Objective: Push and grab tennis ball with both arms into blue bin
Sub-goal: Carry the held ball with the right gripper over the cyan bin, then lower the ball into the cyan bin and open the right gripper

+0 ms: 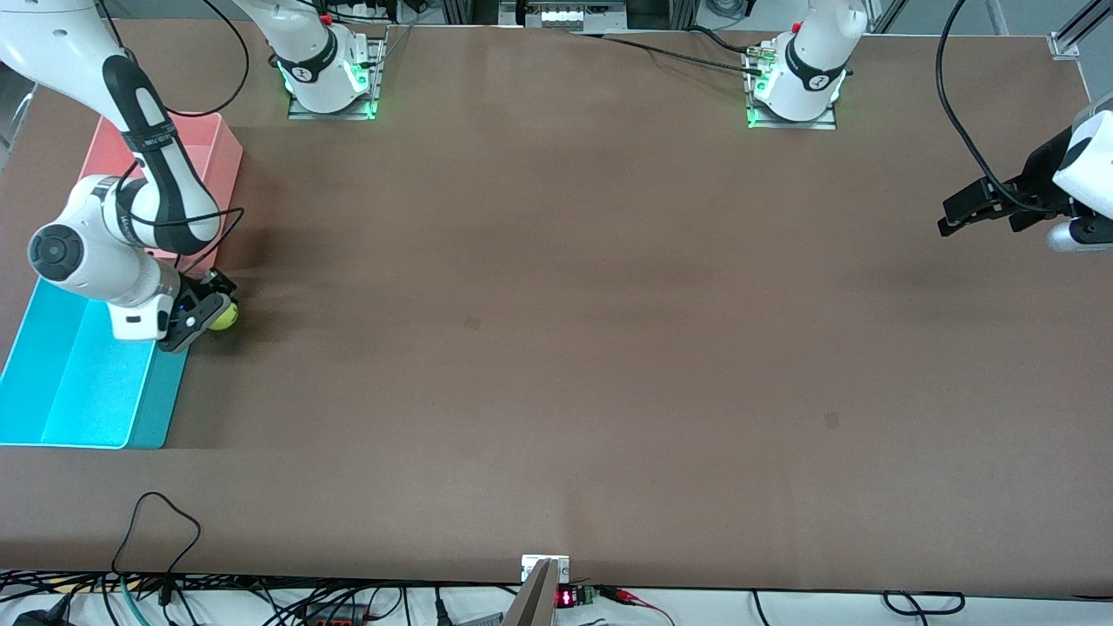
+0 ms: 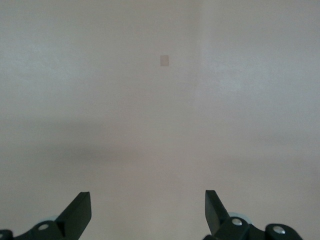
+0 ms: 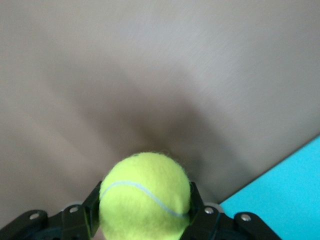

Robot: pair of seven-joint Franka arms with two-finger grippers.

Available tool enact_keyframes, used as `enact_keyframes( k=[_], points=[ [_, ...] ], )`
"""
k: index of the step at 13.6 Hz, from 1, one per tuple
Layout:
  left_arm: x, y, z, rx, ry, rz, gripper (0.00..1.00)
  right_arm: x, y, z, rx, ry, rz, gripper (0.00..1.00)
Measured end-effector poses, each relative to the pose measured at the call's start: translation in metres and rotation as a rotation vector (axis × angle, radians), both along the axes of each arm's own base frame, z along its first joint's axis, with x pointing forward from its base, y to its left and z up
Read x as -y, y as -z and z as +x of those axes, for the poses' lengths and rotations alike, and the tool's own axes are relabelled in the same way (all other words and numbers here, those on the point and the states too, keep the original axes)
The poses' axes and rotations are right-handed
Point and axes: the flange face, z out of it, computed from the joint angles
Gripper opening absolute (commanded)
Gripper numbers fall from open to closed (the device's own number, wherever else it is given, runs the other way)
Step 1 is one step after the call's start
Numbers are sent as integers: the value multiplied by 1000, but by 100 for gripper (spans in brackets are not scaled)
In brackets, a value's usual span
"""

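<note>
Front view: right gripper (image 1: 211,311) is clamped on the tennis ball (image 1: 225,316), low over the table (image 1: 556,348) just beside the blue bin (image 1: 52,409), at the bin's corner nearest the pink bin (image 1: 213,148). Ball sits just outside the bin wall, on the side toward the left arm's end. So the relation that matters: the bin opening lies from the ball toward the right arm's end of the table and slightly nearer the front camera. Short carry over one wall, my read. The right arm's forearm and wrist already overhang the bin's end nearest the pink bin, so clearance there is tight; the rest of the bin interior is open. The pink bin is close by, farther from the camera, so keep the travel away from it.

Left gripper (image 1: 974,209) hangs over the table's edge at the left arm's end, well apart from the ball. That arm waits; right arm is the only one in play.

Left wrist view: jaws spread wide, nothing between the fingers (image 2: 77,212), only bare table below.

Right wrist view: ball fills the gap, fingers (image 3: 92,202) pressed on both sides, grip looks centred. A ball has no long axis, so orientation is no issue. Cyan bin surface shows at the corner of the picture, right next to the ball.
</note>
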Motion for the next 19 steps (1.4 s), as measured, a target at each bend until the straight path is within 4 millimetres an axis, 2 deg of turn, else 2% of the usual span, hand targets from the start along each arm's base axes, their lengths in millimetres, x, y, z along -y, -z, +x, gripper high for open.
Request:
enact_keyframes(
  k=[2, 4, 6, 8, 10, 13, 19],
  points=[
    [0, 0, 0, 1, 13, 0, 100, -1, -26, 17, 60, 55, 11, 6],
    [0, 0, 0, 1, 26, 0, 100, 12, -50, 26, 97, 94, 3, 7],
    [0, 0, 0, 2, 28, 0, 100, 42, -72, 27, 72, 143, -11, 7],
    [0, 0, 0, 2, 26, 0, 100, 82, -93, 24, 45, 207, -29, 7],
    [-1, -1, 0, 2, 24, 0, 100, 119, -101, 15, 33, 268, -44, 7],
    [-2, -1, 0, 3, 23, 0, 100, 152, -87, 1, 3, 326, -51, 9],
    [-4, -1, 0, 3, 20, 0, 100, 160, -6, -10, -102, 393, -49, 18]
  ],
)
